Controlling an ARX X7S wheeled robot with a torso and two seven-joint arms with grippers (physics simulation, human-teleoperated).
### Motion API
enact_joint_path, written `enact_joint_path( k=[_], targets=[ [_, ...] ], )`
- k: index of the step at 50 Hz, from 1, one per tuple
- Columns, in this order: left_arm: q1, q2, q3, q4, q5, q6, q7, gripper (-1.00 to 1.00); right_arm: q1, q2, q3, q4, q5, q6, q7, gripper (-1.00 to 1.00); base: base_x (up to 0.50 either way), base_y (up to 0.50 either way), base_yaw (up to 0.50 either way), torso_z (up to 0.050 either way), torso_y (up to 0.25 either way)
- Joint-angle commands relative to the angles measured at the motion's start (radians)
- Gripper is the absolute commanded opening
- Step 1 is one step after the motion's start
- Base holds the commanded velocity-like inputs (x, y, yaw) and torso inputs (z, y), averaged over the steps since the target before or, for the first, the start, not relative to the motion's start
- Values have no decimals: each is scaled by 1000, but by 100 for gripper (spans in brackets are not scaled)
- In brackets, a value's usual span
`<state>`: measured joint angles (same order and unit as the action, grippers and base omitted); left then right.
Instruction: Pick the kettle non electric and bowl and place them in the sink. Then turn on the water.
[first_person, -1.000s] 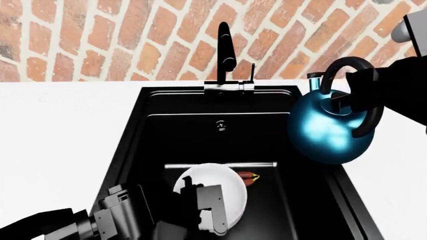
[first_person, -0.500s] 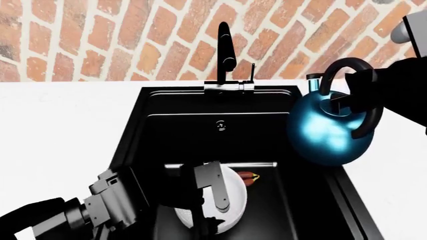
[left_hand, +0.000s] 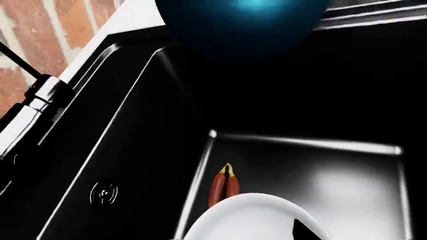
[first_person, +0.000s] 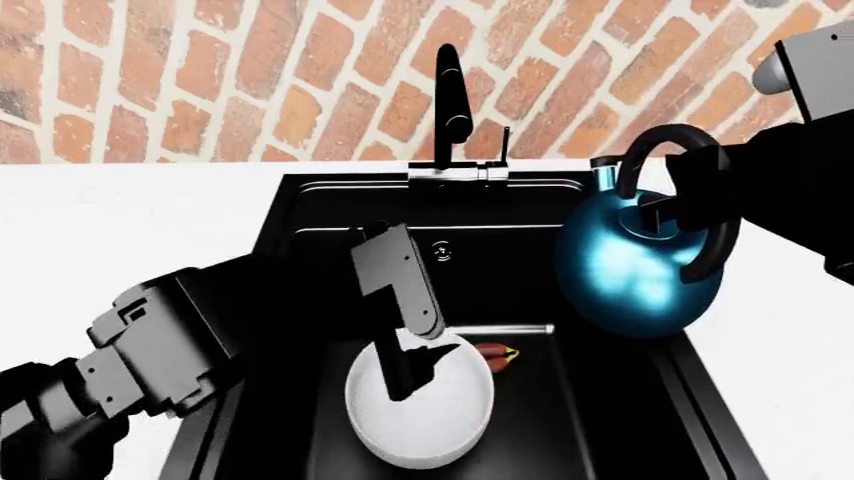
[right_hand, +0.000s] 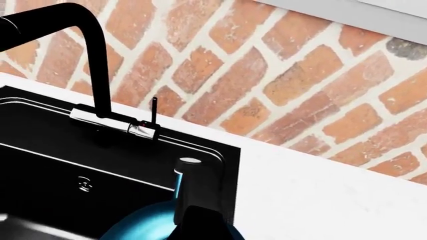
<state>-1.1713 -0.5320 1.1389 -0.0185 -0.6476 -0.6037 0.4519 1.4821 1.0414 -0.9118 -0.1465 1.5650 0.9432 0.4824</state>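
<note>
The white bowl (first_person: 424, 415) lies upright on the floor of the black sink (first_person: 320, 270); its rim also shows in the left wrist view (left_hand: 253, 220). My left gripper (first_person: 407, 372) hangs open just above the bowl's left rim, holding nothing. My right gripper (first_person: 687, 205) is shut on the black arched handle of the teal-blue kettle (first_person: 627, 275), which hangs over the sink's right edge. The kettle also shows in the left wrist view (left_hand: 243, 20) and the right wrist view (right_hand: 143, 225). The black faucet (first_person: 451, 95) stands behind the basin; no water stream shows.
Two small red-brown peppers (first_person: 498, 355) lie on the sink floor beside the bowl, also in the left wrist view (left_hand: 224, 187). White countertop (first_person: 120, 230) flanks the sink. A brick wall (first_person: 200, 70) stands close behind. The faucet's thin lever (right_hand: 153, 109) sits on the chrome base.
My left arm has let go of the bowl and risen above it; the bowl now lies flat on the sink floor. The right arm has carried the kettle slightly left over the sink.
</note>
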Motion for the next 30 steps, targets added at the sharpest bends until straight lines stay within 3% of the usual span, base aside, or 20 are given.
enact_joint_path(
  k=[1, 15, 30],
  targets=[
    [-35, -85, -74, 71, -19, 8, -46, 100, 45, -15, 41, 9, -77, -1, -4, -100, 0, 0, 0, 0, 0],
    [-58, -206, -167, 136, -74, -30, -120, 100, 32, -51, 33, 25, -97, -21, -17, -100, 0, 0, 0, 0, 2],
    [-75, -238, -309, 70, -138, -78, -311, 100, 17, -67, 32, 26, -103, -38, -24, -100, 0, 0, 0, 1, 2]
  ],
)
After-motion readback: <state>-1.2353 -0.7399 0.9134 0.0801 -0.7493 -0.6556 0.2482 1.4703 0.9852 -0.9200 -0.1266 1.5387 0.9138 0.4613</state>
